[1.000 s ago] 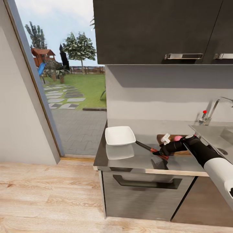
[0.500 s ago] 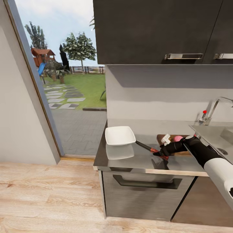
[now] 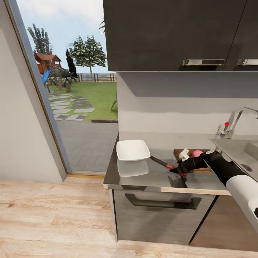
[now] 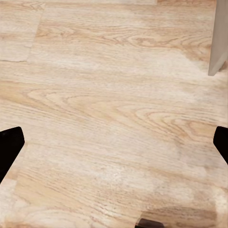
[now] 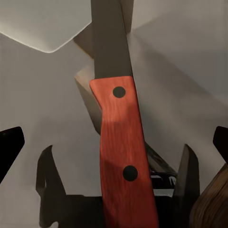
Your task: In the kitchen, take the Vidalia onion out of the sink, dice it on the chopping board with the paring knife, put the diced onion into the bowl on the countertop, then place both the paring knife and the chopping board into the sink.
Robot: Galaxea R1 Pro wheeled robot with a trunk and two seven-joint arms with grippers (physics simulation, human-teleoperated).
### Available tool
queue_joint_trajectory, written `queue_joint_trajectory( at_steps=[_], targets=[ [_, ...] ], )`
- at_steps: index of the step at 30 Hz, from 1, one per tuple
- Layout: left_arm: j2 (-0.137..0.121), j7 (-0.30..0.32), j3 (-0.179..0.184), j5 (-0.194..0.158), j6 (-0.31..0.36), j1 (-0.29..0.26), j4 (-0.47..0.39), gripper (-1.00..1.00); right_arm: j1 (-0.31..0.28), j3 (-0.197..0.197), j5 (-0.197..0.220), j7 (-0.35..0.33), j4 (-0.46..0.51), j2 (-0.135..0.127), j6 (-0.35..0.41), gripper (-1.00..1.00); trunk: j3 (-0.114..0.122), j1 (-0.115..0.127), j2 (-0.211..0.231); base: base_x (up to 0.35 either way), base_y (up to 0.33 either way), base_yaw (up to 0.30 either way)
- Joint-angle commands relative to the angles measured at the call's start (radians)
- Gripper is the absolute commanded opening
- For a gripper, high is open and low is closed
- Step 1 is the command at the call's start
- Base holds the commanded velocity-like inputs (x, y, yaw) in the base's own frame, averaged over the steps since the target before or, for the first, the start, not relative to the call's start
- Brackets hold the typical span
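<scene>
The paring knife (image 3: 165,165) lies flat on the grey countertop (image 3: 143,175), its dark blade pointing at the white bowl (image 3: 132,149). My right gripper (image 3: 176,169) is low over the red handle (image 5: 121,147), open, with the fingers (image 5: 10,145) wide on either side and not pressing it. Behind the gripper lies the brown chopping board (image 3: 177,153) with the pink Vidalia onion (image 3: 196,153) on it. A rounded corner of the board (image 5: 211,206) lies close beside the handle. The sink (image 3: 247,150) is at the far right. My left gripper (image 4: 114,142) hangs open over wooden floor.
A chrome tap (image 3: 233,125) with a red dot stands behind the sink. Dark wall cabinets (image 3: 172,36) hang above the counter. The counter ends at the left just past the bowl, beside a tall window onto a garden. A small white object (image 3: 184,154) sits on the board.
</scene>
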State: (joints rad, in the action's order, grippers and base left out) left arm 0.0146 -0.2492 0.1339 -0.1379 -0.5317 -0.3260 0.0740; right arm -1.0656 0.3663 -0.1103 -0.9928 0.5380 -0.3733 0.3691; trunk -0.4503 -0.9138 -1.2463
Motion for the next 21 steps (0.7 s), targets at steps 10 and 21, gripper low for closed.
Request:
queue_joint_trajectory(
  at_steps=[10, 21],
  targets=[
    [0.001, -0.001, 0.009, -0.009, -0.007, -0.001, 0.004, 1.00, -0.001, 0.001, 0.001, -0.003, 0.000, -0.001, 0.007, 1.00, -0.001, 0.000, -0.001, 0.000, 0.000, 0.000],
    [0.001, -0.001, 0.009, -0.009, -0.007, -0.001, 0.004, 1.00, -0.001, -0.009, 0.001, -0.003, 0.001, -0.001, 0.007, 1.00, -0.003, 0.000, -0.001, 0.000, 0.000, 0.000]
  ],
)
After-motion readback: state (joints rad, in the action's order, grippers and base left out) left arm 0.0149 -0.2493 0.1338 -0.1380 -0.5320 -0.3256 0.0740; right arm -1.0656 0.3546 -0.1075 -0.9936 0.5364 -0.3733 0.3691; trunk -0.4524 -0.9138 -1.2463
